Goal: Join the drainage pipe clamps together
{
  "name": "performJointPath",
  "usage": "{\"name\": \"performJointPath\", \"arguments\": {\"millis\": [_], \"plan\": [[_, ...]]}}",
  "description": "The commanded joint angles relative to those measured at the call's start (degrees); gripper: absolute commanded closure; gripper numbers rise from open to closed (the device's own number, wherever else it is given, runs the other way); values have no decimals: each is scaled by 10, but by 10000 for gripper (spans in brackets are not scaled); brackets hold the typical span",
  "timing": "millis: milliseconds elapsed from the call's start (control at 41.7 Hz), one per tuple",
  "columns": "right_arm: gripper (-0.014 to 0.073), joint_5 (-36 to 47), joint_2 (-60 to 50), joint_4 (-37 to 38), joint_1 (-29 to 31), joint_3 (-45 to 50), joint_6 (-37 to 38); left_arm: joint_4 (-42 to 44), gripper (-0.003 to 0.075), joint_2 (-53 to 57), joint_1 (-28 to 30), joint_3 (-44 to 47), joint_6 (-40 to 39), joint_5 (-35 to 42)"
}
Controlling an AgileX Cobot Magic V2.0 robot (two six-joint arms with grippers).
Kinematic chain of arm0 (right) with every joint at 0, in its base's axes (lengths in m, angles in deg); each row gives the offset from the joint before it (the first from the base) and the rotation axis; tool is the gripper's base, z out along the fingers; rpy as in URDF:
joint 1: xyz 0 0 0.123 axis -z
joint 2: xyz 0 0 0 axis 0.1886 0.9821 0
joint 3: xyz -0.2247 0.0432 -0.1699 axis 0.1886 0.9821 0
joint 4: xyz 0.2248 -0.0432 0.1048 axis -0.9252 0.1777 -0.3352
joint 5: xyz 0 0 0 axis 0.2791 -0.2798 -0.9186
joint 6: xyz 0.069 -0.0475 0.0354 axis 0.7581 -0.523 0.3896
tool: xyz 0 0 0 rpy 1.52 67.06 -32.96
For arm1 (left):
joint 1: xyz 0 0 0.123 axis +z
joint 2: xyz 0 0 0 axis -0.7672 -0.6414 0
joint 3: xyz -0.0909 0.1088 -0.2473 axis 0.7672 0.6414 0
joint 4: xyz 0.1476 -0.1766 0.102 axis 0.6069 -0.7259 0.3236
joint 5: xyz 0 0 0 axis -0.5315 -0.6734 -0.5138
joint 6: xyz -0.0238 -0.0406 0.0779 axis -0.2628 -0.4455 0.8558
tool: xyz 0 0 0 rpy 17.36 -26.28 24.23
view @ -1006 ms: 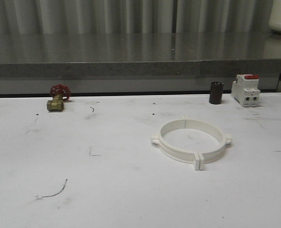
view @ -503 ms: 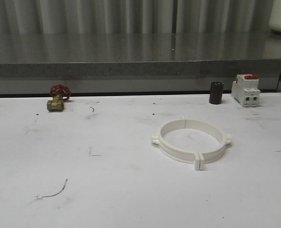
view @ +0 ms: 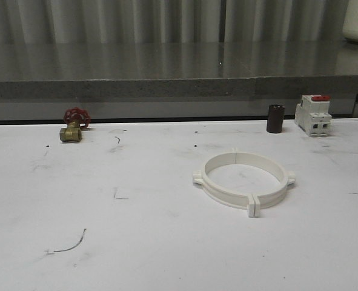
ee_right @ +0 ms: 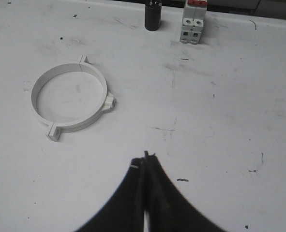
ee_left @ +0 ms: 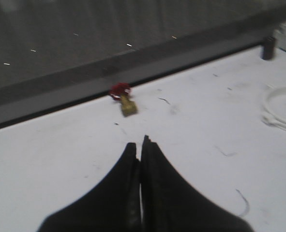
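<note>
Drainage pipe clamps (view: 243,182) already sit joined as one ring on tabletop (view: 136,230), ahead-left of the right gripper (ee_right: 145,159). Both it and left gripper (ee_left: 140,150) are pinched closed, empty. Task looks finished; next probably just retreat.

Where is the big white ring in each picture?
Front view: the joined drainage pipe clamps lie flat on the white table, right of centre, nearer than the dark cylinder and the breaker.
Left wrist view: a blurred arc of them sits at the picture's right edge.
Right wrist view: the whole ring lies left of centre.
Shared landmark: the dark cylinder, also at.
</note>
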Motion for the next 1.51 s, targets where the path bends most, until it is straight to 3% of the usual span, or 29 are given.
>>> {"name": "performJointPath", "arguments": {"millis": [0, 96, 240, 527, 1485], "plan": [[662, 39, -2, 8, 1, -14, 0, 2, 741, 50, 64, 37, -1, 101], [662, 39, -2, 8, 1, -14, 0, -28, 741, 86, 122, 81, -1, 120], [662, 39, -2, 8, 1, -14, 0, -78, 741, 121, 154, 131, -1, 131], [662, 39, -2, 8, 1, -14, 0, -127, 741, 151, 154, 208, -1, 218], [662, 39, -2, 8, 1, -14, 0, -124, 741, 151, 142, 208, 32, 236]]}}
